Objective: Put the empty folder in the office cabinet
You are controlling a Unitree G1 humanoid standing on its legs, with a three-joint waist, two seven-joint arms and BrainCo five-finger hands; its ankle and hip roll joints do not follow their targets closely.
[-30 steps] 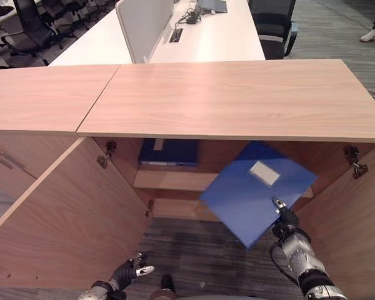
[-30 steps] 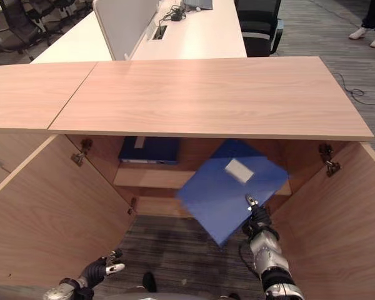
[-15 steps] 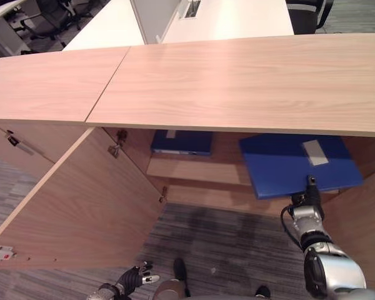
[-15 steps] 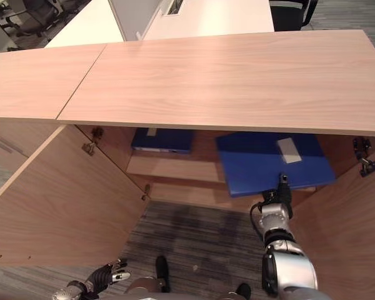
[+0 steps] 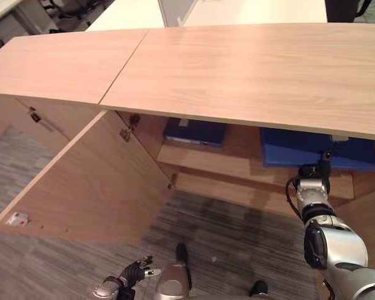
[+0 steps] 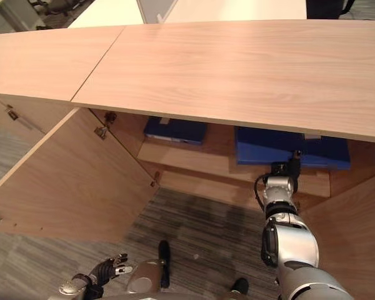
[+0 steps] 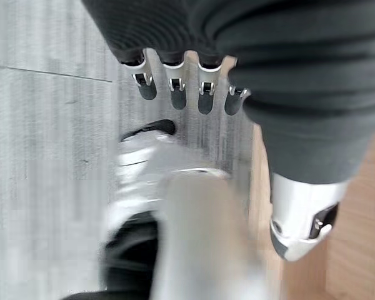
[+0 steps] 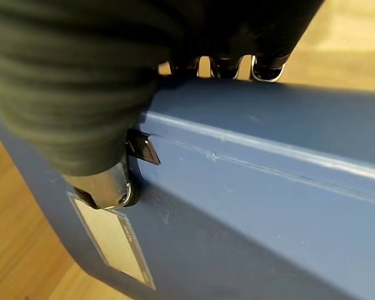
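The right robot hand [image 8: 106, 125] is gripping the folder [image 5: 300, 147], thumb and fingers clamped across its edge, as it is moving into the cabinet [image 5: 237, 75], leaving set-down and release; the left robot hand [image 7: 187, 75] is hanging slack.

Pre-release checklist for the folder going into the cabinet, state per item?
1. Right hand clamps the blue folder, thumb on one face, fingers over the edge: ok.
2. Folder set down on the shelf, under the cabinet top: not yet.
3. How far the folder reaches back into the cabinet, hidden by the top: cannot tell.
4. Apart from the second folder at the shelf's left: ok.
5. Left door stands open, out of the way: ok.
6. Left hand low over the carpet, fingers straight, holds nothing: ok.
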